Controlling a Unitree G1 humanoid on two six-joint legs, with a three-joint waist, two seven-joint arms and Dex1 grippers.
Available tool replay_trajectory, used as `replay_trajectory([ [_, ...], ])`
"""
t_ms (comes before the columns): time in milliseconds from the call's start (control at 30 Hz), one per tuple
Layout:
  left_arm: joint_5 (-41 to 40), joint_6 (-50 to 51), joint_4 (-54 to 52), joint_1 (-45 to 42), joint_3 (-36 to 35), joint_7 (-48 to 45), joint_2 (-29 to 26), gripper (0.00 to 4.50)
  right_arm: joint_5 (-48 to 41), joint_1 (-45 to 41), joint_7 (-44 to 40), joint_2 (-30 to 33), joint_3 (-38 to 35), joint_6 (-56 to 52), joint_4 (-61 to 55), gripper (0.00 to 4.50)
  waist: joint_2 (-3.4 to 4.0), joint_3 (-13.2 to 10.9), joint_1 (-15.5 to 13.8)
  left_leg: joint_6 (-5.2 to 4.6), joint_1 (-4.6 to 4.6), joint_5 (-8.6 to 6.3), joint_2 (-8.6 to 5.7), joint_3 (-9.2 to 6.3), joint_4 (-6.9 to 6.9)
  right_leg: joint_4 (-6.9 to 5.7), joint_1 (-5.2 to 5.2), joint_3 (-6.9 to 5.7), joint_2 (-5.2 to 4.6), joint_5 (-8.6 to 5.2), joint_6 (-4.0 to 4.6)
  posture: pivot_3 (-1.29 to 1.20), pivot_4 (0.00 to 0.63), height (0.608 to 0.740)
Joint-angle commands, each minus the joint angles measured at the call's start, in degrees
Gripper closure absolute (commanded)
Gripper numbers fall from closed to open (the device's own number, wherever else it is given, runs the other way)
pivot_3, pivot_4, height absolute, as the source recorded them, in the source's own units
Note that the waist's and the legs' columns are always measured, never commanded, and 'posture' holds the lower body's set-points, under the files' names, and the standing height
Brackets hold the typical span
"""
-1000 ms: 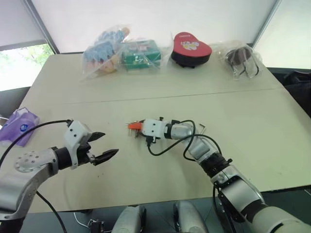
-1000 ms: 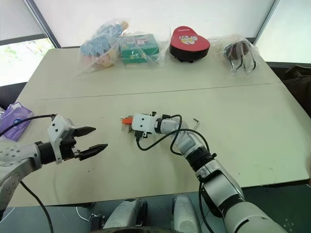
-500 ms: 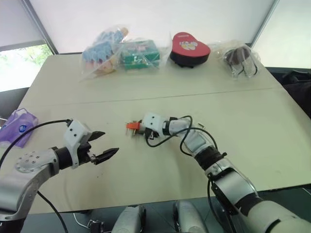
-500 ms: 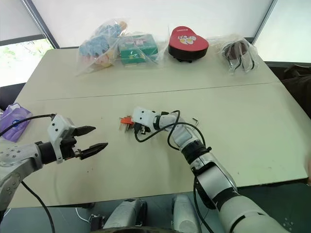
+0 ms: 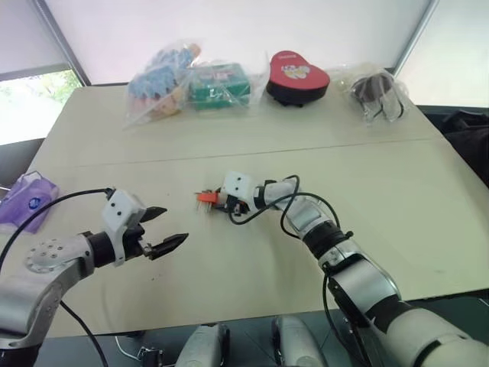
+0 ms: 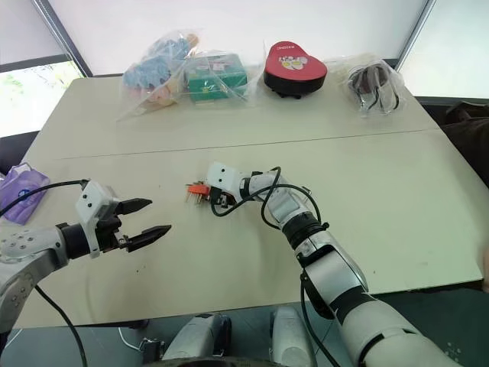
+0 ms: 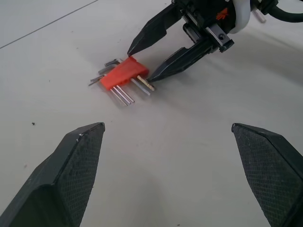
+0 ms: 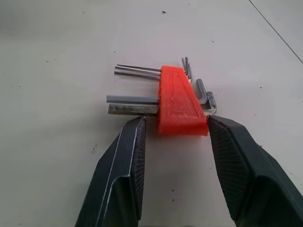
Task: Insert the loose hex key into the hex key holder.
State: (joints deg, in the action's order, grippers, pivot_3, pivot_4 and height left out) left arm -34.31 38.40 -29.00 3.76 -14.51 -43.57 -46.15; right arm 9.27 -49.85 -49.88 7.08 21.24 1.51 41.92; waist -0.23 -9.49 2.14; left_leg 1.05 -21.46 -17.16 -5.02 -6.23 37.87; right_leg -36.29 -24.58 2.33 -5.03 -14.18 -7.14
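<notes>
The hex key holder (image 8: 180,100), a small orange block with thin metal keys sticking out both sides, lies flat on the beige table (image 5: 229,298) near its middle. My right gripper (image 7: 141,64) is low over the table and part shut. Its two black fingertips straddle the near end of the holder (image 5: 206,198), one at the block's corner and the other at a key's tip. My left gripper (image 5: 170,225) hovers open and empty to the left of the holder and nearer to me. The loose hex key is mostly hidden behind my right arm.
Along the far edge stand a plastic bag of toys (image 5: 164,76), a bagged green box (image 5: 221,84), a red heart-shaped box (image 5: 298,76) and a bag with dark items (image 5: 378,95). A purple pouch (image 5: 27,195) lies at the left edge.
My right wrist has rolled and the forearm has swung in, while its fingertips stay at the holder. The holder and my left arm have not moved.
</notes>
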Motion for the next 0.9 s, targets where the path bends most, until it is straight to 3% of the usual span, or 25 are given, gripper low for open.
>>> replay_trajectory([
  [33, 0.01, -0.83, -1.33, -0.02, -0.92, -0.18, -0.22, 0.02, -0.93, 0.70, -1.23, 0.14, -0.55, -1.50, -2.00, 2.42, 0.00, 0.00, 0.22, 0.00, 0.00, 0.00, 0.00, 0.00, -0.01, 0.00, 0.00, 0.00, 0.00, 0.00, 0.00, 0.00, 0.150, 0.740],
  [167, 0.16, -0.92, -1.13, -0.30, -0.50, -0.18, -0.09, 0.02, -1.56, 1.36, -1.82, 0.07, -0.68, -2.88, -3.36, 2.42, 0.01, 0.00, 0.37, 0.00, -0.01, 0.00, 0.00, -0.01, -0.03, 0.00, -0.03, 0.00, 0.00, 0.00, 0.00, 0.00, 0.150, 0.740],
  [300, 0.22, -1.01, -0.93, -0.73, -0.02, -0.17, 0.06, 0.00, -0.59, 1.29, 0.84, -0.41, -0.72, -1.80, -2.86, 0.69, 0.01, 0.00, 0.38, 0.00, 0.00, 0.00, 0.00, -0.01, -0.04, 0.00, -0.03, 0.00, -0.01, 0.00, 0.00, 0.00, 0.150, 0.740],
  [567, 0.22, -1.00, -0.91, -0.82, 0.29, -0.03, 0.28, 0.00, -0.97, 0.72, 0.75, -1.44, -0.86, -1.85, -1.45, 0.69, 0.00, 0.00, 0.40, 0.00, 0.00, 0.00, 0.00, 0.00, -0.07, 0.00, -0.04, 0.00, 0.00, 0.00, 0.00, 0.00, 0.150, 0.740],
  [900, 0.07, -0.84, -1.25, -0.15, -0.35, 0.05, 0.18, 0.00, -0.28, -4.38, 3.29, -5.01, -1.95, 2.63, 9.74, 0.69, 0.01, 0.00, 0.68, 0.06, 0.06, 0.03, 0.01, 0.01, -0.20, -0.02, -0.08, 0.01, 0.01, 0.00, 0.00, 0.00, 0.150, 0.740],
])
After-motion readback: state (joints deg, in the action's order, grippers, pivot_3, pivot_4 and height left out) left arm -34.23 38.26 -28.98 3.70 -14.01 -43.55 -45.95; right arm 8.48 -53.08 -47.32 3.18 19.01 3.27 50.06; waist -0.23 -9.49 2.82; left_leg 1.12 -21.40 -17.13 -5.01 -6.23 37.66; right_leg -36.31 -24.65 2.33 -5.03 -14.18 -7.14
